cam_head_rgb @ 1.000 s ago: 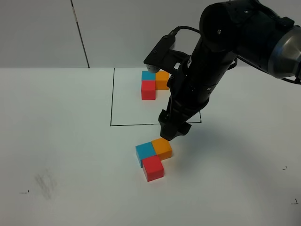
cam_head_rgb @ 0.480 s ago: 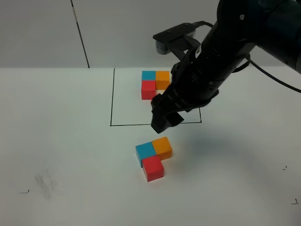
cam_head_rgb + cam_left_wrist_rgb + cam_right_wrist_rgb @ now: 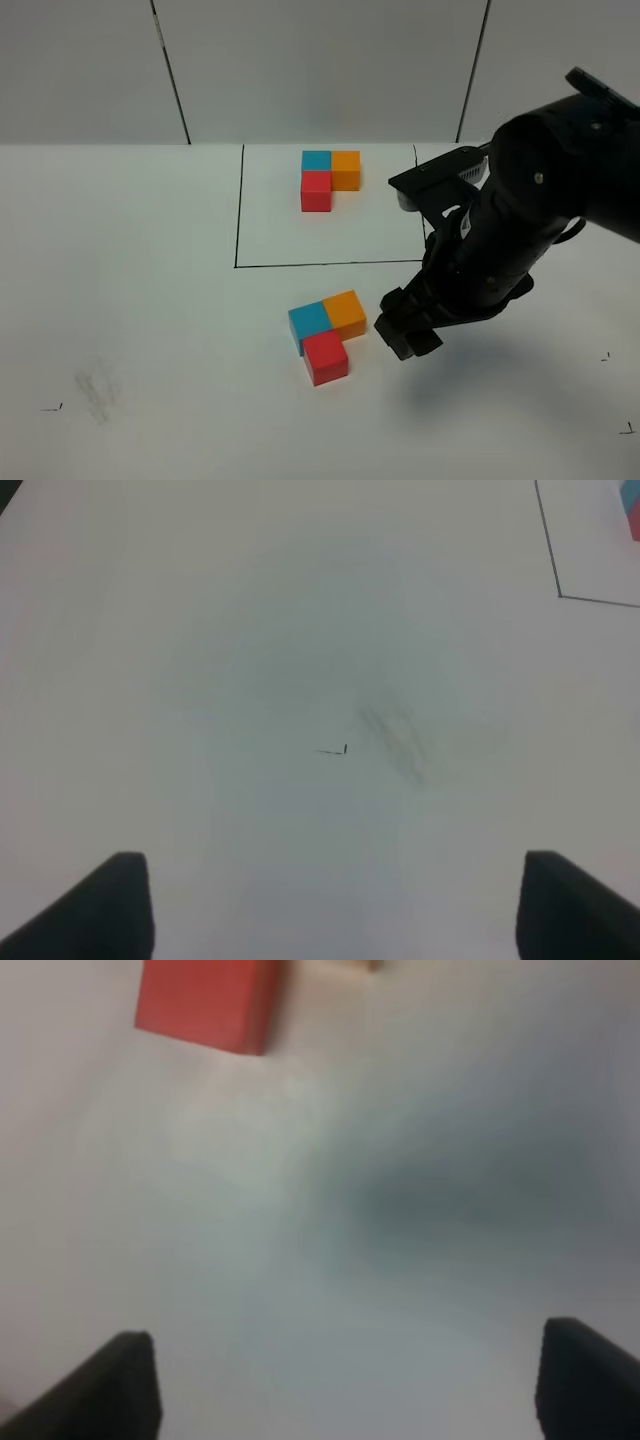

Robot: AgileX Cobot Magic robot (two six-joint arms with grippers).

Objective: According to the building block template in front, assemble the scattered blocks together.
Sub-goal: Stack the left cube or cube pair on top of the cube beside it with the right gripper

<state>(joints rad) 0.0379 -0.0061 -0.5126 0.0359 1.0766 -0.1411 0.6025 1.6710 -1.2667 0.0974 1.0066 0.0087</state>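
- Right gripper (image 3: pixel 408 335): well above the table, just right of the scattered blocks, clear of them. The right wrist view shows its two fingertips set wide, nothing between them.
- Left gripper (image 3: pixel 335 900): fingertips spread wide over bare table, well left of the blocks, holding nothing.
- Scattered blocks: blue cube (image 3: pixel 309 321) and orange cube (image 3: pixel 346 312) side by side, touching; red cube (image 3: pixel 326 358) tight against the blue one's near face. Together an L.
- Building block template (image 3: pixel 330 178): inside the black outlined square (image 3: pixel 238 215), well behind the scattered blocks; same L, same colour order.
- Judgement: the arrangement looks matched; little left to do.
- Handling: the cubes look rigid, light and matte, so should grip well. Take two opposite flat faces, centred; they slide easily if nudged.
- Change: a second ago the right gripper was above the orange cube; half a second ago, raised over the square's near line; now at the blocks' right. Blocks unmoved.
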